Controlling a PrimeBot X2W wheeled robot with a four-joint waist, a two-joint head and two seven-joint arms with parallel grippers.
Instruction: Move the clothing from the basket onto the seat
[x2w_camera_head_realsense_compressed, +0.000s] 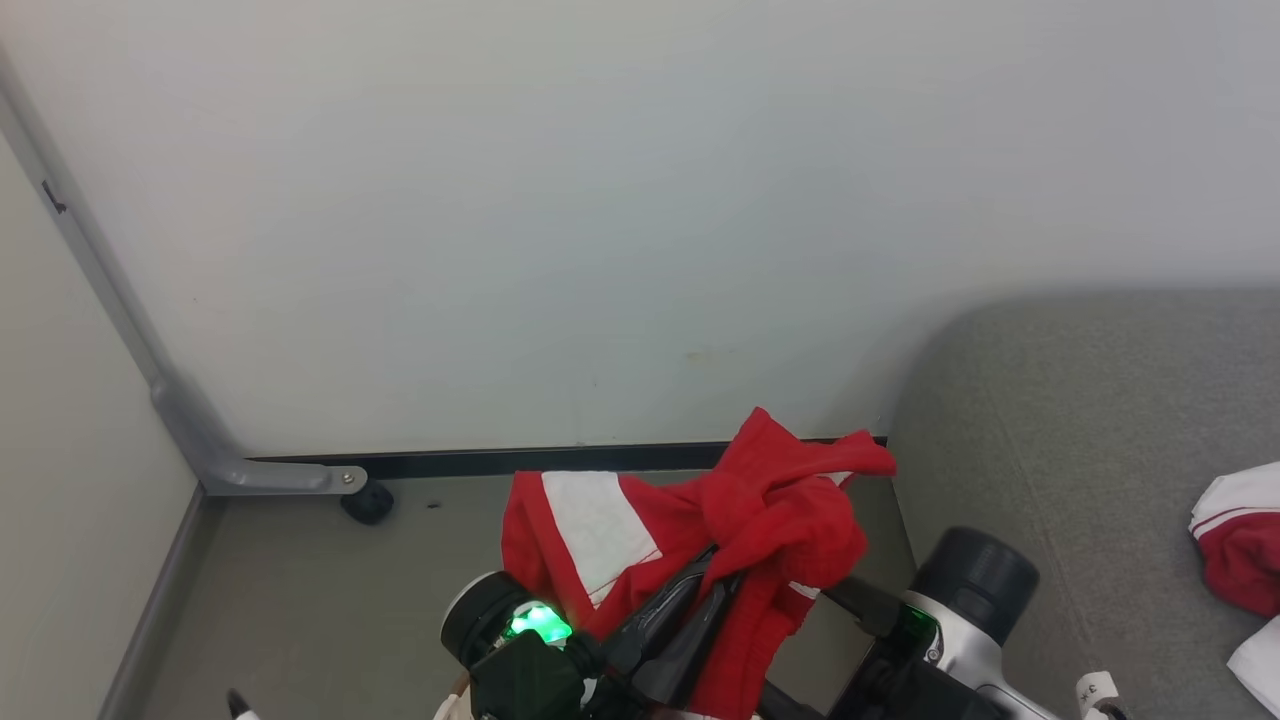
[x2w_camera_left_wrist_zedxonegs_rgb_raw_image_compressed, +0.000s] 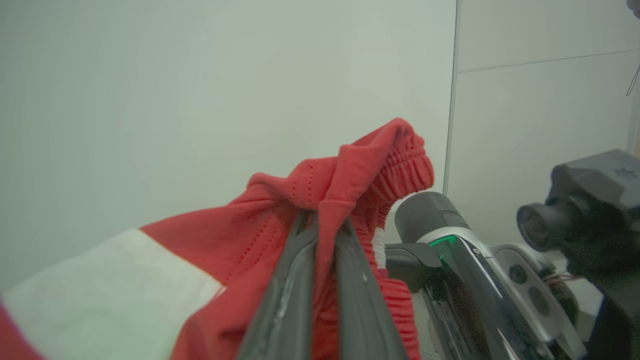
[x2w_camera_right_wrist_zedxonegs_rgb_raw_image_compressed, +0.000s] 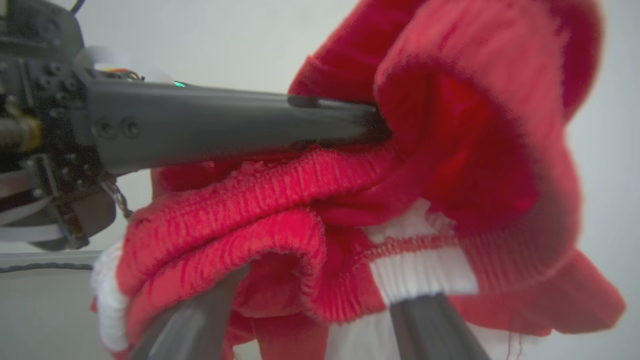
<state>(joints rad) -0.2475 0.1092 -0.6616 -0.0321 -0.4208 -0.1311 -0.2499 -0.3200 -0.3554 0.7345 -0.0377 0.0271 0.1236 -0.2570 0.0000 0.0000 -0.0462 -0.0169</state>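
Left tool has its two dark fingers pinched tight on a red garment, and in the left wrist view you can see it plainly: the left tool is closed to a narrow slit with a fold of red fabric squeezed between the fingers, right at the ribbed, gathered band. The red garment bunches up above the fingertips and spills away to the side, a broad white panel showing on it. It hangs in the air over the grey floor, in front of the pale wall, just off the rounded corner of the seat and not resting on it. Now the right tool: fingers spread wide, and the garment's ribbed red band with its white stripe sags across and between them; whether they press on the cloth I cannot tell. In that same right wrist view the left tool's fingers run in from the side with their tips buried in the red folds. Over on the seat's far edge a red-and-white piece already lies on the grey cushion. Along the wall's foot runs a dark skirting, and a grey metal leg ends at a black castor.
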